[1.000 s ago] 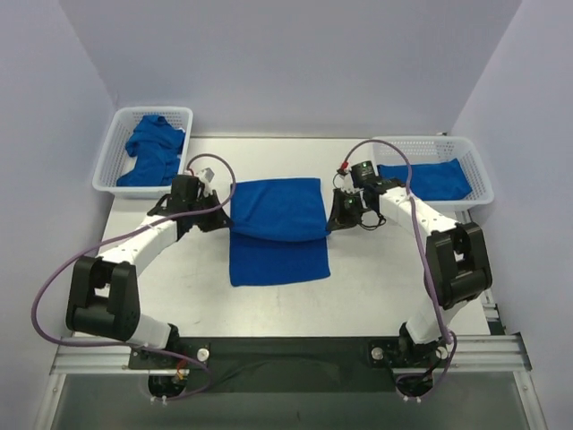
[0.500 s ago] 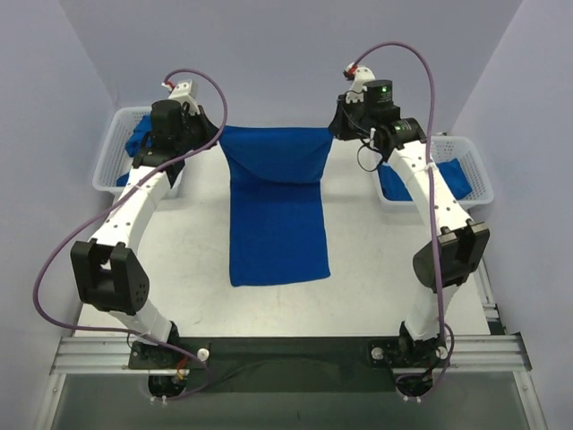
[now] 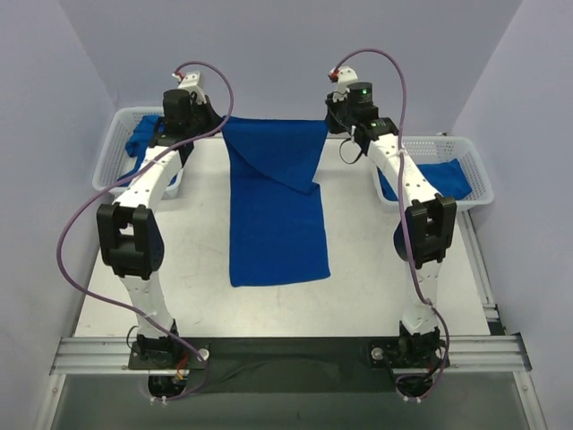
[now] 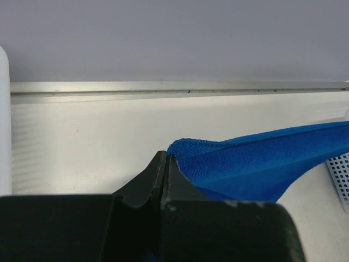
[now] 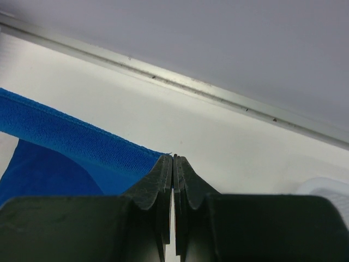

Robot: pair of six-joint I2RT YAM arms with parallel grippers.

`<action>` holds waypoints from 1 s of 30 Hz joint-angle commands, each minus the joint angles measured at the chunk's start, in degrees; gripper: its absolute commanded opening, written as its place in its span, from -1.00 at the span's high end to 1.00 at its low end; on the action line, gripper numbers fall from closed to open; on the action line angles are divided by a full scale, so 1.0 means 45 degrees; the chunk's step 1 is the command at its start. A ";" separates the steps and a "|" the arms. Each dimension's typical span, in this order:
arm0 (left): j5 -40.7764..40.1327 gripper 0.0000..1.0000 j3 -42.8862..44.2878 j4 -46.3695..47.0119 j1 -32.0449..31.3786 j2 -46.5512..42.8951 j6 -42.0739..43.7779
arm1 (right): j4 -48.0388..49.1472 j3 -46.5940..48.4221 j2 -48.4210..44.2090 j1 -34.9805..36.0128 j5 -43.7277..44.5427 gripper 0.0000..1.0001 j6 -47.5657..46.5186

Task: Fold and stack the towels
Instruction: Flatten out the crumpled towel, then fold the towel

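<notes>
A blue towel (image 3: 276, 224) is stretched lengthwise, its near part flat on the white table (image 3: 179, 260) and its far edge lifted near the back wall. My left gripper (image 3: 218, 125) is shut on the far left corner, which shows in the left wrist view (image 4: 262, 158) beside the fingertips (image 4: 158, 164). My right gripper (image 3: 329, 121) is shut on the far right corner, which shows in the right wrist view (image 5: 65, 136). The lifted edge is pulled nearly straight between the grippers, and a triangular flap hangs over the towel's upper part.
A white basket (image 3: 115, 152) at the back left holds crumpled blue towels (image 3: 148, 143). A white basket (image 3: 474, 170) at the back right holds a folded blue towel (image 3: 443, 179). The back wall stands close behind both grippers.
Both grippers have risen and moved back toward the wall with the towel's far edge. The folded-over towel has opened out to its full length.
</notes>
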 commanded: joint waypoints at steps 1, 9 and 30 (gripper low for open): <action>0.0253 1.00 0.0965 0.0994 0.0374 0.0361 -0.0018 | 0.1667 0.1077 -0.0003 -0.0148 0.1010 1.00 -0.0663; 0.0507 1.00 0.1747 0.1053 0.0549 0.0987 -0.0291 | 0.3092 0.1351 0.0232 -0.0148 0.1460 1.00 -0.0976; 0.1561 1.00 -0.0614 0.0936 0.0804 -0.0046 -0.0370 | 0.2294 -0.2612 -0.1680 -0.0012 -0.0140 1.00 -0.1444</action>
